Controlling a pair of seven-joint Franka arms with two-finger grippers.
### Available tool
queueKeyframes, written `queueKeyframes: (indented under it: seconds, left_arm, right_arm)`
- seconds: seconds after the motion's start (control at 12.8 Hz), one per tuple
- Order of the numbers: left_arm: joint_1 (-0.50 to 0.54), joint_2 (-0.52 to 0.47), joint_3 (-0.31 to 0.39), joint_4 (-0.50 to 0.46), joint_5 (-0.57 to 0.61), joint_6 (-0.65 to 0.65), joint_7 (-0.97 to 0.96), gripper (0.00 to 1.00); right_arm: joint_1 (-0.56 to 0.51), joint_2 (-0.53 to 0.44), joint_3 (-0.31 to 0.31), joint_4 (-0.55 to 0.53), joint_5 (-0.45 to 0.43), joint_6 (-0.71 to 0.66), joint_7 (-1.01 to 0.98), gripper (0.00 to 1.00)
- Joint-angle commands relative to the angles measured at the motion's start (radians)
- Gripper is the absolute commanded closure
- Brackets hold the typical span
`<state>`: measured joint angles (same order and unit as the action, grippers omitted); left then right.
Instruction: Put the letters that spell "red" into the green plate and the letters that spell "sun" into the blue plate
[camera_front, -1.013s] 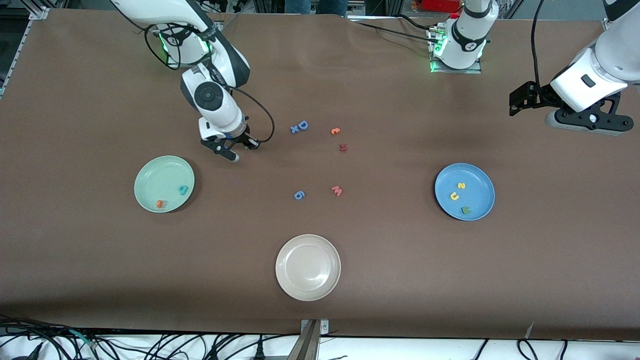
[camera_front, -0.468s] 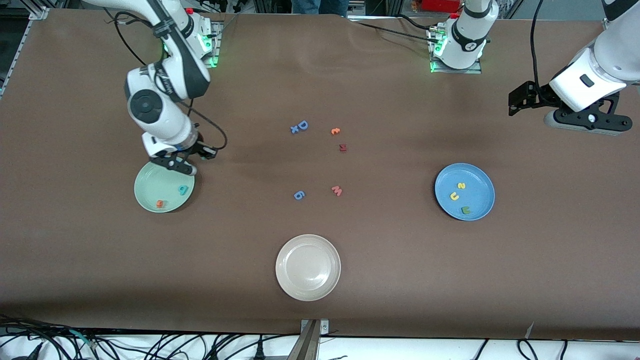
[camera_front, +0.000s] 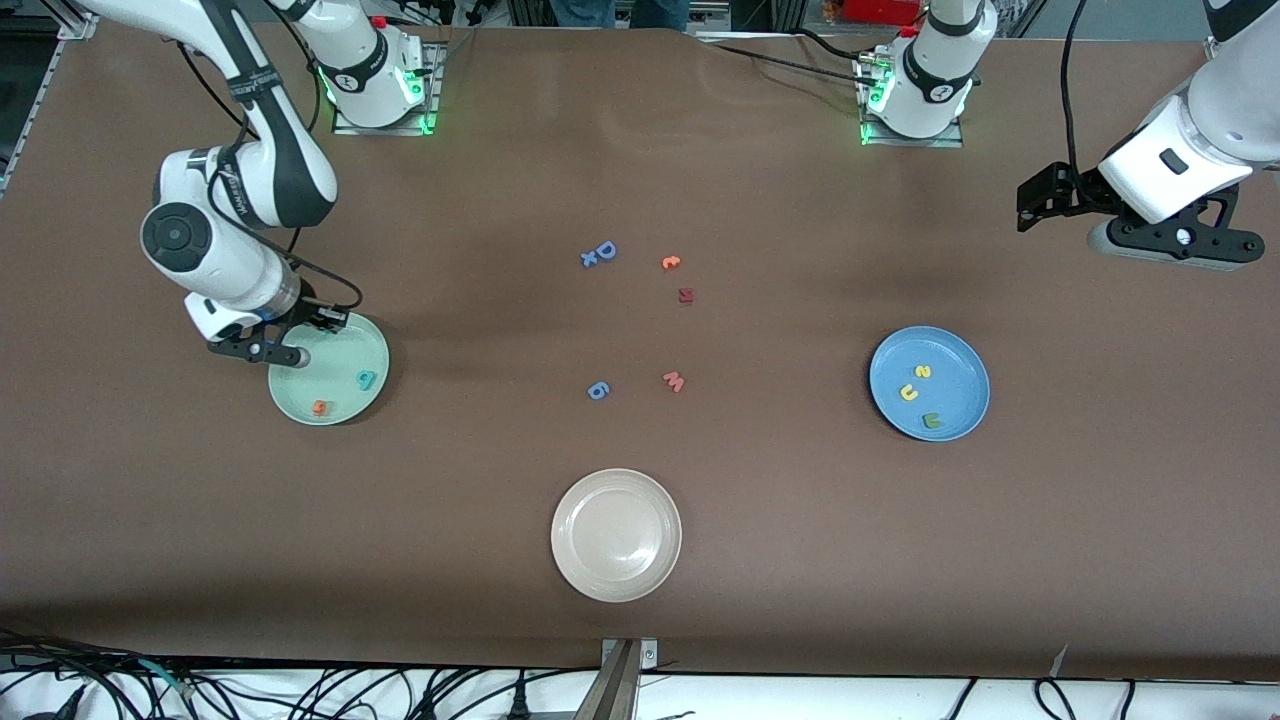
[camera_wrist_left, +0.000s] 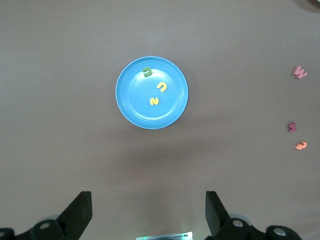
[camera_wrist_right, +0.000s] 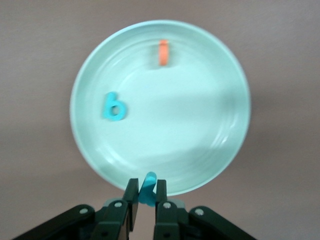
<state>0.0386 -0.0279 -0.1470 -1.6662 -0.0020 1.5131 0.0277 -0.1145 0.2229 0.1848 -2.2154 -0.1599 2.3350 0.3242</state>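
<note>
1. Counter (camera_front: 760, 560), mid area, loose letters: blue "D" (camera_front: 604, 250) with a small blue piece touching it, orange letter (camera_front: 671, 262), dark red letter (camera_front: 686, 296), blue letter (camera_front: 598, 390), pink "w" (camera_front: 674, 381). Beige-white plate (camera_front: 616, 535) nearest the front camera.
2. Green plate (camera_front: 345, 338), toward the right arm's end: holds teal "b" (camera_front: 368, 379) and orange "e" (camera_front: 320, 407), apart.
3. Right pincer (camera_front: 283, 354): over the green plate's rim, pressed together on teal "r" (camera_wrist_right: 148, 189), which stands edge-on between its fingers.
4. Blue plate (camera_front: 960, 350), toward the left arm's end: holds yellow "s" (camera_front: 924, 372), yellow "u" (camera_front: 909, 392), green "n" (camera_front: 931, 421).
5. Left pincer (camera_wrist_left: 148, 212): waits high over the counter, spread wide, holding nothing.
</note>
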Motion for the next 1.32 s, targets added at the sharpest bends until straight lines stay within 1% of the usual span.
queueKeyframes:
  seconds: [0.0,0.08,0.16,0.23,0.47,0.62,0.86,0.94,1.09,1.17,1.25]
  left_arm:
    - [-0.008,0.014,0.001,0.031,0.02,-0.022,0.012,0.0]
    - [-0.008,0.014,0.001,0.031,0.02,-0.022,0.011,0.0]
    - [-0.008,0.014,0.001,0.031,0.02,-0.022,0.012,0.0]
    - [-0.008,0.014,0.0,0.031,0.02,-0.022,0.012,0.0]
    - [0.001,0.014,0.001,0.031,0.019,-0.022,0.009,0.0]
    - [0.006,0.014,0.003,0.031,0.019,-0.022,0.011,0.0]
    - [0.006,0.014,0.003,0.031,0.019,-0.022,0.011,0.0]
    - [0.006,0.014,0.003,0.031,0.02,-0.022,0.011,0.0]
    - [0.004,0.014,0.003,0.031,0.02,-0.022,0.011,0.0]
    - [0.006,0.014,0.003,0.031,0.02,-0.022,0.011,0.0]
    - [0.004,0.014,0.003,0.031,0.02,-0.022,0.011,0.0]
  right_arm:
    - [0.002,0.036,-0.013,0.04,-0.041,0.004,-0.01,0.74]
    - [0.002,0.035,-0.013,0.042,-0.04,0.006,-0.002,0.38]
    - [0.002,0.033,-0.013,0.043,-0.035,0.006,0.001,0.17]
    - [0.002,0.033,-0.014,0.052,-0.033,0.006,0.003,0.01]
    - [0.012,0.021,-0.021,0.059,-0.029,0.004,0.009,0.0]
    - [0.033,0.009,-0.021,0.063,-0.029,0.0,0.09,0.0]
    - [0.065,-0.014,-0.021,0.075,-0.029,-0.029,0.159,0.0]
    - [0.079,-0.016,-0.028,0.106,-0.029,-0.073,0.159,0.0]
    - [0.116,-0.016,-0.07,0.21,-0.024,-0.23,0.153,0.0]
    - [0.127,-0.019,-0.076,0.258,-0.021,-0.306,0.153,0.0]
    - [0.131,-0.03,-0.076,0.291,0.017,-0.366,0.15,0.0]
